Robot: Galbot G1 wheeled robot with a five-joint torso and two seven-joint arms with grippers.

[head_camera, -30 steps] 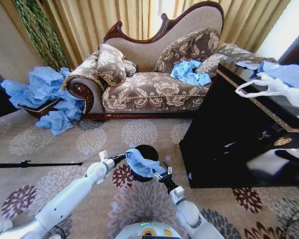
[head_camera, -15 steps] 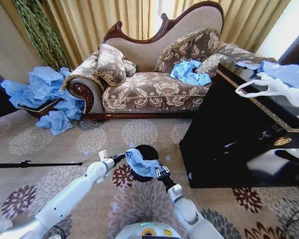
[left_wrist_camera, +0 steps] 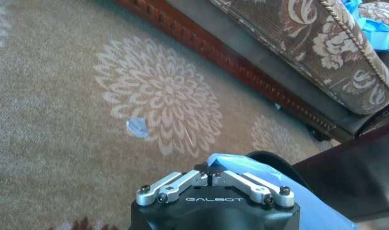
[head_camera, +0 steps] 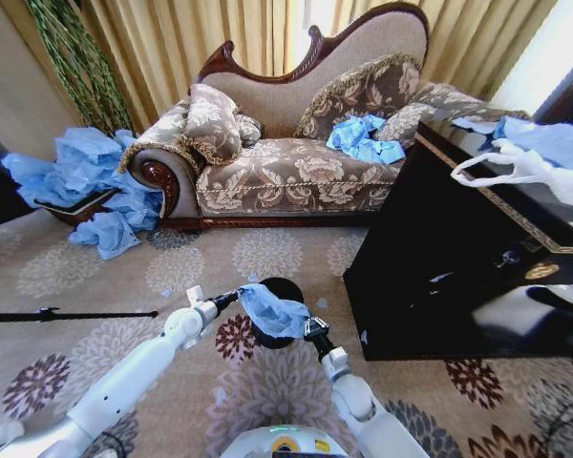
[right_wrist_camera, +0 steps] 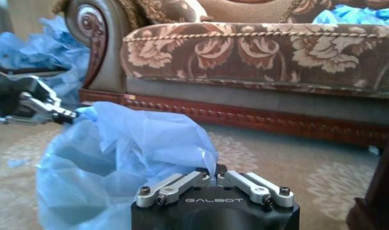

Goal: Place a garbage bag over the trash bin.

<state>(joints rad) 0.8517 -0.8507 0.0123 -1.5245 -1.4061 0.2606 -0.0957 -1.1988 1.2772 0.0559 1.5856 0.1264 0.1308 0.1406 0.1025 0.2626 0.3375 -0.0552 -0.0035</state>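
Note:
The light blue garbage bag (head_camera: 272, 314) is draped over the small black trash bin (head_camera: 285, 288), which stands on the patterned carpet in front of me. My left gripper (head_camera: 237, 298) is shut on the bag's left edge, and its fingertips (left_wrist_camera: 211, 175) meet on blue plastic (left_wrist_camera: 266, 168) beside the bin's dark rim (left_wrist_camera: 271, 157). My right gripper (head_camera: 311, 327) is shut on the bag's near right edge. In the right wrist view the bag (right_wrist_camera: 121, 143) billows open in front of that gripper (right_wrist_camera: 211, 174), with the left gripper (right_wrist_camera: 62, 114) on its far side.
A carved sofa (head_camera: 296, 172) stands behind the bin, with blue bags (head_camera: 363, 138) on its seat. More blue bags (head_camera: 86, 181) are heaped at the left. A black cabinet (head_camera: 430, 258) with a white handled bag (head_camera: 516, 164) stands close on the right. A black rod (head_camera: 67, 314) lies on the carpet at the left.
My right gripper's fingers, spread a second ago, have come together on the bag's near edge and shifted slightly toward the bin. The left arm has hardly moved.

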